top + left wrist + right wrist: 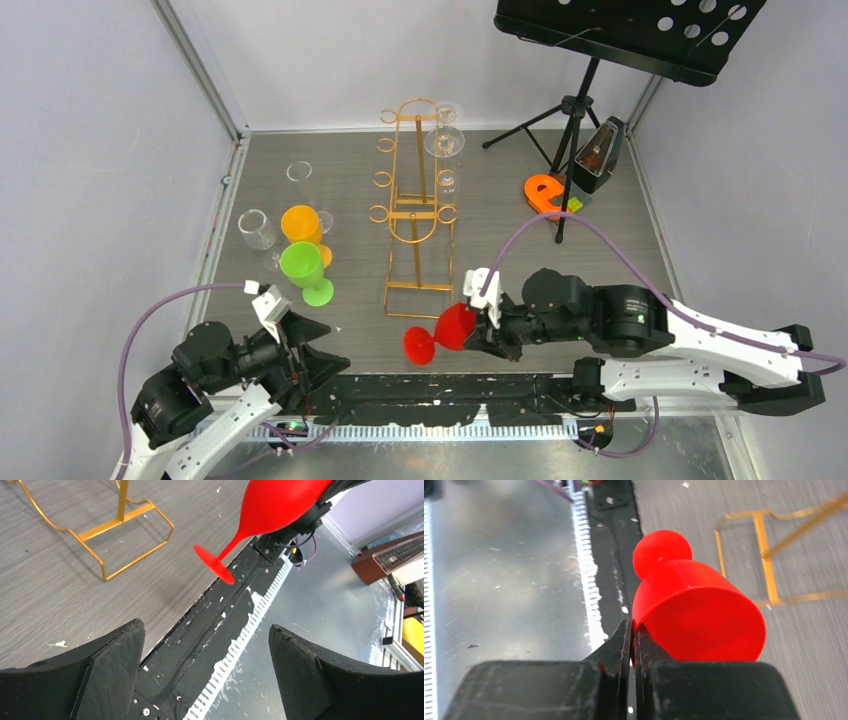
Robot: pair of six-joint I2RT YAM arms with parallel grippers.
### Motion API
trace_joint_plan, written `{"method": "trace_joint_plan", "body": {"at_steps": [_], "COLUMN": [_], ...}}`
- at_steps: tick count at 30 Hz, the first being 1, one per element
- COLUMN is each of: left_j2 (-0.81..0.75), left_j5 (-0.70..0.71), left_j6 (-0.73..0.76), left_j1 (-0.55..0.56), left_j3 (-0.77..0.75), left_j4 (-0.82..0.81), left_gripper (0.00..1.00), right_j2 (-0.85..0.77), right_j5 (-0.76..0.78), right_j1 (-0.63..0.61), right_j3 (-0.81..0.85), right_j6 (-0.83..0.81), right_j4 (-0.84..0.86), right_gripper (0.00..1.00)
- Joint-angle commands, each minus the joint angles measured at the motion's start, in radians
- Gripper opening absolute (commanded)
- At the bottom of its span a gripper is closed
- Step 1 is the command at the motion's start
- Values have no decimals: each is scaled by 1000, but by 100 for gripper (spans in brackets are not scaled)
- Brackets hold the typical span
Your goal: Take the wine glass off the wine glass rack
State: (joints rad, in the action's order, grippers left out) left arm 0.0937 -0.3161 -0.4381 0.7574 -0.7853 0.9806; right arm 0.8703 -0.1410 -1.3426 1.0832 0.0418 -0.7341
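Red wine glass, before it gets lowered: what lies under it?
Only bare grey tabletop and the black base rail show beneath the red wine glass; the spot under its bowl is covered from above.

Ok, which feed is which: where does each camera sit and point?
Top external: above and behind the bases, looking down the grey table at the gold wire rack; both arms show.
Left wrist: on the left arm, facing rightward along the near edge; the left fingers, open, frame it.
Right wrist: on the right arm, facing leftward; the right fingers pinch the rim of the red plastic wine glass.
Shared: all three show that glass and the rack's base.
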Motion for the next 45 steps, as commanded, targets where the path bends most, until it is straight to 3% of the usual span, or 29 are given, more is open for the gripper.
{"method": "trace_joint_plan", "body": {"at_steps": [1,7,10,19,28,45], "left_j2": [20,46,47,58,48,14], "left_j5": [46,56,64,79,85,108], "left_j6": [-8,2,4,24,33,36], "left_j1": [-1,-1,-1,-1,-1,-1], "left_j3": [-6,5,18,26,53,55], "left_j4": [-103,-122,-141,-170,-184,-175], "left_gripper": [91,91,91,92,92,94], "right_j2": [-50,-66,-78,2,232,676], "right_j5": [298,488,509,383,284,174], "right_j1": [-1,54,159,569,809,998], "right_j3": [78,118,116,107,194,510], "right_j6": [139,293,298,128,-5,-93], "right_j4": [-200,-353,-374,-309,-270,-298], "right_gripper": [6,6,6,6,6,5]}}
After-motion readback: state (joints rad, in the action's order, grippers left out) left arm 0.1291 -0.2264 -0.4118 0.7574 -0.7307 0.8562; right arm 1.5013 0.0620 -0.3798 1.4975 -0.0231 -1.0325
